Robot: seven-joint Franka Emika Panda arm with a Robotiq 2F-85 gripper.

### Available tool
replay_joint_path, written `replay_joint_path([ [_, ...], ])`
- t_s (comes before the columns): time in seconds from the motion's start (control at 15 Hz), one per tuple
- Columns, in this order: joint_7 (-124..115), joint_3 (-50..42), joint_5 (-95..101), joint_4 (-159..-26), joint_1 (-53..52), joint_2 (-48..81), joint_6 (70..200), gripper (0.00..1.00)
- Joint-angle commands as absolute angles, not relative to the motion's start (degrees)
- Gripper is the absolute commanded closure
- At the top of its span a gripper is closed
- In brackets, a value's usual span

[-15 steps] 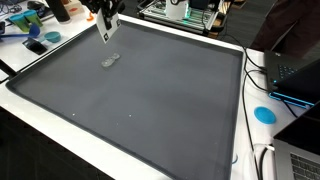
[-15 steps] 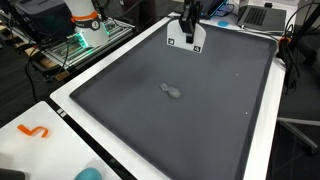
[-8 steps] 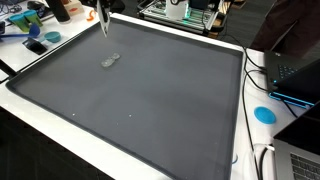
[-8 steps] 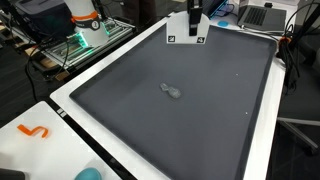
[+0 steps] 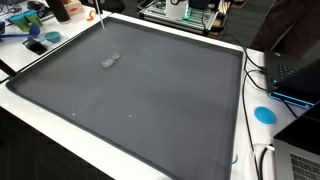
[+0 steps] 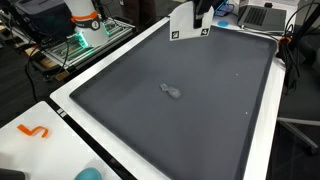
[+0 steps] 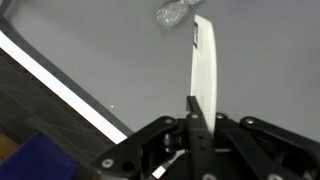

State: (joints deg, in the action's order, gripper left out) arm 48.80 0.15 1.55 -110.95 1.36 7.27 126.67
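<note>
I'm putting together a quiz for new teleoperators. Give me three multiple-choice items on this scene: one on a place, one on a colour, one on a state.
1. Where does the small clear object lie?
A on the dark mat; B in a box; C on a shelf.
2. What colour is the card?
A red; B white; C black.
3. How is the gripper?
A open and empty; B shut on the small clear object; C shut on the card.

Key:
1 A, it lies alone on the mat in both exterior views.
2 B, the card shows white in the wrist view.
3 C, the fingers close on the card's end.
</note>
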Motion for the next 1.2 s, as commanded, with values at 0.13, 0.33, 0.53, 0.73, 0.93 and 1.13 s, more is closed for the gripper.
replay_joint_path([
  [0.13, 53.82, 0.48, 1.95, -106.29, 1.9, 8.21, 121.0, 0.99],
  [0.33, 53.13, 0.48, 1.62, -106.58, 1.69, 7.71, 121.74, 0.96],
  [0.53, 53.78, 0.49, 1.62, -105.52, 1.7, 7.94, 120.94, 0.96],
  [0.73, 53.93, 0.5, 1.62, -105.46, 1.71, 8.08, 120.92, 0.96],
  [0.93, 53.95, 0.5, 1.63, -105.44, 1.71, 8.13, 120.92, 0.96],
  [1.13, 55.36, 0.29, 0.36, -104.1, 2.36, 11.17, 120.77, 0.99],
])
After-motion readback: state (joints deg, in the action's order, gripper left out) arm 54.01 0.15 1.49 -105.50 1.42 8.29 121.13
